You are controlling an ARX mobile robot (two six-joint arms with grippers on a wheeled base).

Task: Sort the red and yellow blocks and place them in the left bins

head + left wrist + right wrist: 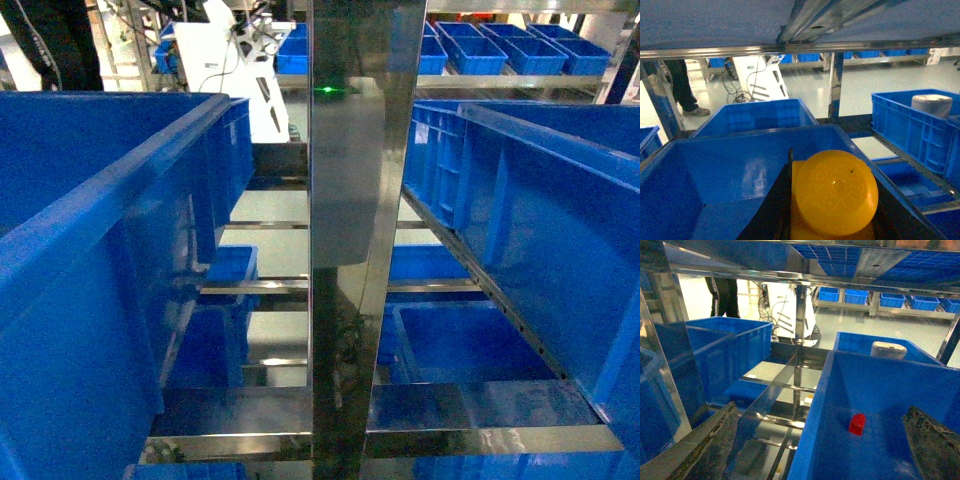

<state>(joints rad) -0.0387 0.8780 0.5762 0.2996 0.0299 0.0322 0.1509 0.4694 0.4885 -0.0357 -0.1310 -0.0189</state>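
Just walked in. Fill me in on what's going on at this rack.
The left hand is shut on the yellow block, holding it above a blue crate on the metal rack. The right hand is open and empty. The red block lies loose on the floor of another blue crate below it.

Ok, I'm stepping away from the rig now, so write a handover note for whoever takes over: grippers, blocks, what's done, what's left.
Left gripper: shut on the yellow block, held above a blue bin.
Right gripper: open and empty, fingers apart over another blue bin.
Red block: lying loose on the floor of that bin under the right gripper.
Done: the red block is in a bin; I cannot tell from these views whether it is a left one.
Left: release the yellow block into its bin.
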